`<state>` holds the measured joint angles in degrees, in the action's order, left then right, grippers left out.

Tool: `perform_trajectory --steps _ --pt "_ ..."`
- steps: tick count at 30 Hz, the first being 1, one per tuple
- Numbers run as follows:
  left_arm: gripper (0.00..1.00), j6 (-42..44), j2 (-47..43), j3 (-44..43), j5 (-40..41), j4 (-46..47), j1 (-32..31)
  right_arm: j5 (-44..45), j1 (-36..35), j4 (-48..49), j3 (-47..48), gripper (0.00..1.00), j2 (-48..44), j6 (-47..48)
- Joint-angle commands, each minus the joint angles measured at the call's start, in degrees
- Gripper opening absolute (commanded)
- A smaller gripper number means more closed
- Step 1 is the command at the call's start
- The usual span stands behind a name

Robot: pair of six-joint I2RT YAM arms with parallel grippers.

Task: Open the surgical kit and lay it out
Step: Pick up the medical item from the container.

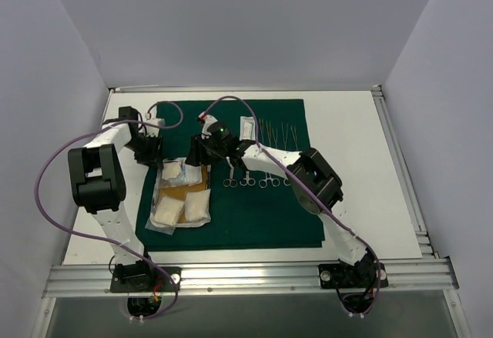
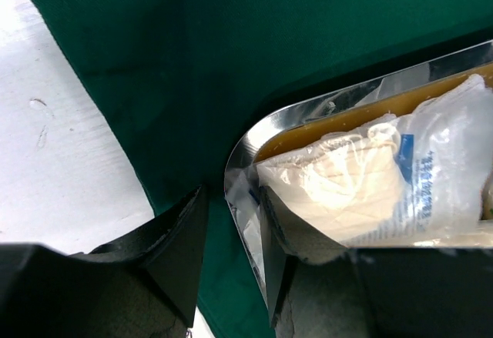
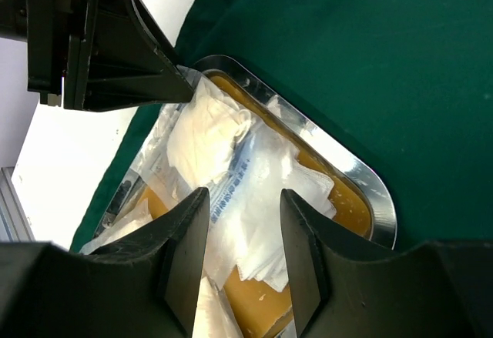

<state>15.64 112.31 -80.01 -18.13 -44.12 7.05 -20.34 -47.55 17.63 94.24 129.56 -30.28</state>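
Left tool (image 2: 233, 197) narrow, astride tray (image 2: 323, 107) corner rim, not clamped. Right tool (image 3: 245, 193) narrow above gauze packet (image 3: 208, 134) inside tray. I fear slick wrapper slips, or lifted packet drags tray, bunching cloth (image 2: 231, 38).

The left arm (image 1: 100, 176) and right arm (image 1: 312, 180) have white shells, each with 1 bulky black housing midway. A thin purple left cable (image 1: 42, 192) loops beside the left arm. A matching right cable (image 1: 231, 99) ends in a red plug (image 1: 202, 119). At the table's near edge, the left base plate (image 1: 135, 275) and right base plate (image 1: 350, 272) are black. The left gripper (image 2: 231, 269) and right gripper (image 3: 245, 253) each have 2 matte black, wedge-shaped fingers.
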Motion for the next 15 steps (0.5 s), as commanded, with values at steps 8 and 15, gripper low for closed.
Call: perform_trajectory --steps 8,15 --pt "0.41 -0.2 0.5 -0.3 1.6 1.2 -0.6 -1.7 0.1 0.1 1.6 0.37 0.5 -2.3" --pt "0.41 0.1 0.1 -0.3 1.4 1.1 -0.8 -4.1 0.1 0.6 4.6 0.36 4.2 -3.7"
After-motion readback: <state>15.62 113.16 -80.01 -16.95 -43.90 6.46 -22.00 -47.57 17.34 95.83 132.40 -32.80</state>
